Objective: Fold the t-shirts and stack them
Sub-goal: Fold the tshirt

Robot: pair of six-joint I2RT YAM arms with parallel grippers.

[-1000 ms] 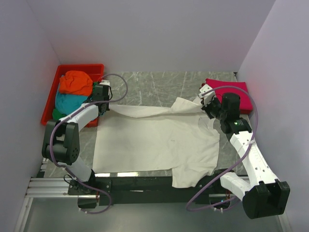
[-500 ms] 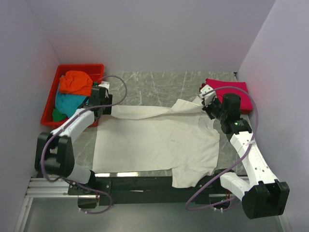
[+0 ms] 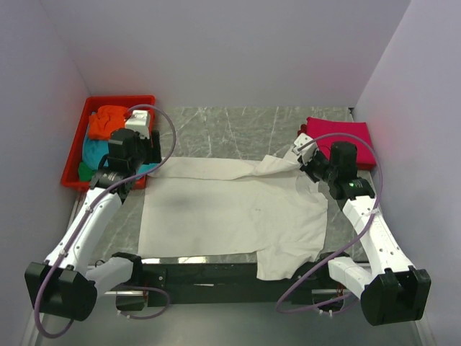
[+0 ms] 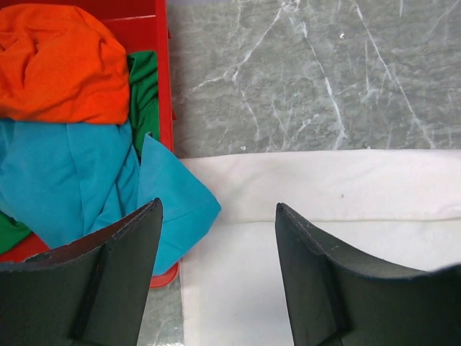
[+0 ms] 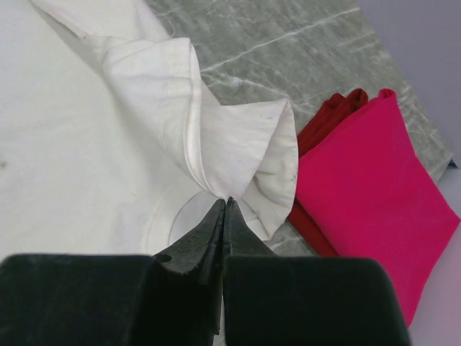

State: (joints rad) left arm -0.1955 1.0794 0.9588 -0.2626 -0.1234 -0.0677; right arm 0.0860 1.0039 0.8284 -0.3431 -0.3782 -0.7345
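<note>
The large cream-white t-shirt (image 3: 230, 209) lies spread on the marble table, its far edge folded over toward me as a band (image 4: 324, 187). My left gripper (image 4: 220, 205) hangs open above the shirt's far left corner (image 3: 144, 155), with nothing between its fingers. My right gripper (image 5: 225, 200) is shut on a bunched fold of the cream-white shirt at its far right corner (image 3: 306, 155), held a little off the table. A folded magenta-pink shirt (image 5: 374, 194) lies just right of it, on a red one (image 5: 328, 119).
A red plastic tray (image 3: 122, 101) at the far left holds a crumpled orange shirt (image 4: 57, 65), a teal shirt (image 4: 72, 180) spilling over the rim, and some green cloth (image 4: 144, 94). Purple walls close in both sides. The shirt's near sleeve hangs over the front edge (image 3: 277, 267).
My left gripper has opened, let go of the shirt's far left corner and lifted back. The folded band now lies flat there. The right gripper stays shut on its fold.
</note>
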